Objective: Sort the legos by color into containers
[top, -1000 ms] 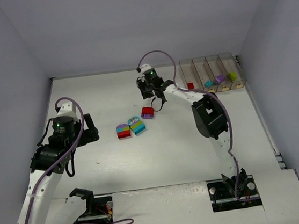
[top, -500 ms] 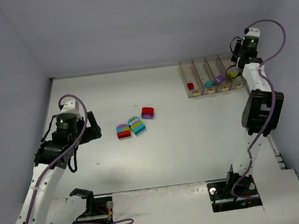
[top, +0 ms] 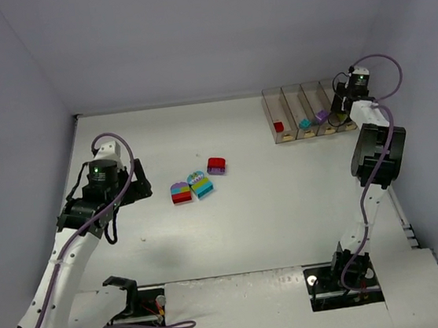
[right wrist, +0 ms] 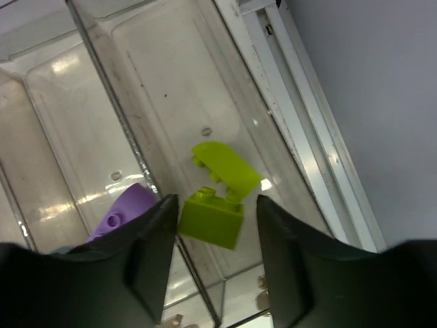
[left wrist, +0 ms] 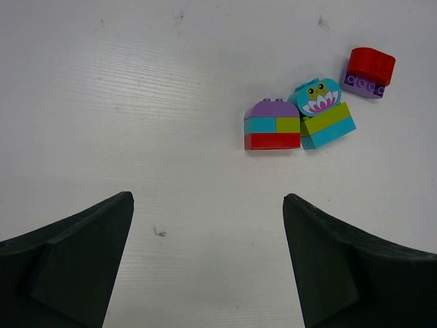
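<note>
The containers (top: 282, 90) are clear bins in a row at the back right. My right gripper (top: 342, 109) hangs over the rightmost bin (right wrist: 225, 82). Its jaws (right wrist: 215, 201) stand slightly apart around a lime lego (right wrist: 212, 219), which touches the left finger with a gap on the right. A rounded lime lego (right wrist: 227, 164) lies below it, and a purple lego (right wrist: 126, 208) sits in the neighbouring bin. My left gripper (left wrist: 206, 199) is open and empty above the bare table, short of two multicolour stacks (left wrist: 272, 125) (left wrist: 324, 113) and a red-on-purple lego (left wrist: 369, 72).
Red (top: 279, 126), teal (top: 305, 122) and purple (top: 322, 115) bricks lie in the other three bins. The grey right wall and a white rail (right wrist: 307, 116) run close beside the rightmost bin. The loose legos (top: 197, 184) lie mid-table.
My right arm swung from above the mid-table legos to the rightmost bin, and its jaws have parted a little. My left arm crept forward towards the legos.
</note>
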Tool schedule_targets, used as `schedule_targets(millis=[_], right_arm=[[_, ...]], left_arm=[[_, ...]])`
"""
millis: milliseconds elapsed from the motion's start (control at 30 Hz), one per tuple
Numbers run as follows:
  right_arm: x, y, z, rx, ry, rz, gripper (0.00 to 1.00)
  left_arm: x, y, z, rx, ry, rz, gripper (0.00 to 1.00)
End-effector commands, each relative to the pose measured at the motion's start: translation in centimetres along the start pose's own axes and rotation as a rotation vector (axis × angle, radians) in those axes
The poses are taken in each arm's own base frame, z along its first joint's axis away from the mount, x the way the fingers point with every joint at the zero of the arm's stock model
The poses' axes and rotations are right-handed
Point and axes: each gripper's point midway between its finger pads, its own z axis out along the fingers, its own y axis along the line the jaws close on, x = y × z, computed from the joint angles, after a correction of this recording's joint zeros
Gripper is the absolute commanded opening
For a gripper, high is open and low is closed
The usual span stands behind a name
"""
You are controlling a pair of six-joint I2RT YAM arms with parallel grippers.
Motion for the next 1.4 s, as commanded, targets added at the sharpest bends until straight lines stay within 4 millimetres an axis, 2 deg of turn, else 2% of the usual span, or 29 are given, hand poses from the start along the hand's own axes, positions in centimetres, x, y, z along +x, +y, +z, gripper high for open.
schedule_targets(millis=[0, 33, 67, 100, 133, 167, 233, 367, 400, 500, 533, 567, 600, 700, 733, 800, 833, 1067, 1233, 1267, 1367], right_arm=[[-6.2, 0.7, -1.9, -0.023, -0.151, 0.01, 0.48], [-6.6, 0.8, -2.3, -0.026, -0.16, 0.005, 0.51], [-7.0, 0.9, -2.5, -0.03, -0.168, 0.002, 0.6], [-7.1, 1.1, -2.7, -0.035, -0.17, -0.003, 0.63], [-8.2, 1.4, -3.7, -0.047, -0.194, -0.013, 0.65], [-8.4, 1.8, -4.0, -0.054, -0.198, -0.021, 0.71], [-9.5, 2.4, -5.5, -0.064, -0.224, -0.033, 0.74], [-10.2, 6.1, -9.0, -0.143, -0.254, -0.09, 0.73], [-10.0, 8.6, -10.8, -0.187, -0.262, -0.114, 0.72], [-8.8, 13.0, -13.6, -0.285, -0.26, -0.154, 0.68], [-7.6, 15.7, -15.4, -0.343, -0.254, -0.184, 0.67], [-6.9, 16.8, -16.2, -0.368, -0.248, -0.192, 0.67], [-4.9, 19.9, -18.1, -0.44, -0.225, -0.206, 0.67], [-2.1, 23.4, -21.1, -0.516, -0.198, -0.204, 0.68], [0.6, 25.4, -21.9, -0.561, -0.159, -0.23, 0.7], [2.8, 27.1, -23.2, -0.592, -0.137, -0.248, 0.71], [5.0, 28.8, -24.1, -0.625, -0.109, -0.278, 0.72], [12.5, 34.8, -25.9, -0.797, 0.005, -0.451, 0.71], [15.5, 37.2, -26.1, -0.892, 0.055, -0.599, 0.68], [16.1, 38.3, -26.4, -0.919, 0.062, -0.624, 0.68], [17.2, 39.7, -27.1, -0.949, 0.072, -0.65, 0.63]], left_arm=[[-2.5, -0.9, -0.3, 0.032, -0.08, -0.012, 0.84], [-2.6, -0.9, -0.3, 0.031, -0.082, -0.008, 0.84], [-2.6, -0.9, -0.3, 0.03, -0.082, -0.006, 0.84], [-2.7, -0.9, -0.3, 0.03, -0.086, -0.005, 0.84], [-2.5, -0.8, -0.2, 0.027, -0.082, -0.004, 0.84], [-2.7, -0.9, -0.3, 0.03, -0.087, -0.004, 0.84], [-2.7, -1.0, -0.2, 0.037, -0.086, -0.005, 0.84], [-2.7, -1.5, 0.0, 0.058, -0.086, -0.008, 0.84], [-2.7, -1.6, 0.0, 0.063, -0.086, -0.01, 0.84], [-2.8, -1.9, 0.2, 0.079, -0.082, -0.018, 0.84], [-2.8, -2.1, 0.2, 0.086, -0.081, -0.022, 0.84], [-2.8, -2.1, 0.3, 0.085, -0.077, -0.023, 0.84], [-2.8, -2.1, 0.2, 0.084, -0.078, -0.027, 0.84], [-2.4, -1.9, 0.5, 0.07, -0.068, -0.032, 0.84], [-2.3, -1.8, 0.7, 0.064, -0.062, -0.037, 0.84], [-1.8, -1.9, 1.1, 0.064, -0.042, -0.045, 0.84], [-1.5, -2.0, 1.2, 0.064, -0.034, -0.047, 0.84], [-0.9, -2.0, 1.4, 0.05, -0.011, -0.054, 0.84], [-0.3, -1.7, 1.1, 0.048, 0.003, -0.04, 0.84], [-0.1, -1.6, 1.0, 0.045, 0.006, -0.039, 0.84], [0.5, -1.2, 0.8, 0.033, 0.014, -0.039, 0.84]])
